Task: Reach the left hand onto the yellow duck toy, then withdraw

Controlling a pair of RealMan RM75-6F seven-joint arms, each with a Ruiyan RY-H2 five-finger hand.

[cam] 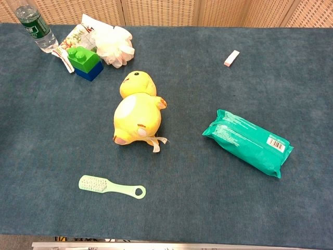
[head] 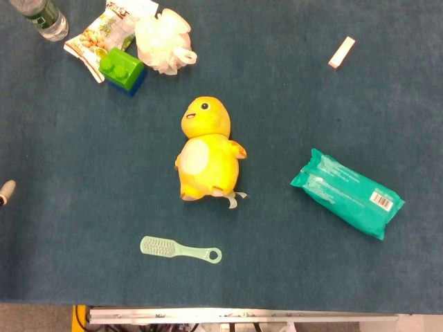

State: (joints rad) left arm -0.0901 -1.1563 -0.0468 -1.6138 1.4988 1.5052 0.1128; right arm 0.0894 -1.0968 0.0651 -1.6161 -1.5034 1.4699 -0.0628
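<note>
The yellow duck toy (head: 206, 152) (cam: 136, 108) lies on its back in the middle of the blue table, head toward the far side, white belly up. Only a pale tip of my left hand (head: 6, 189) pokes in at the left edge of the head view, far to the left of the duck and not touching it. How its fingers lie is hidden. The chest view shows no hand, and my right hand appears in neither view.
A green brush (head: 178, 250) (cam: 110, 186) lies near the front edge. A teal wipes pack (head: 347, 192) (cam: 246, 141) is right of the duck. At the far left stand a bottle (head: 43, 16), snack bag (head: 93, 36), green-blue block (head: 122, 68) and white puff (head: 162, 40). A small white eraser (head: 341, 52) lies far right.
</note>
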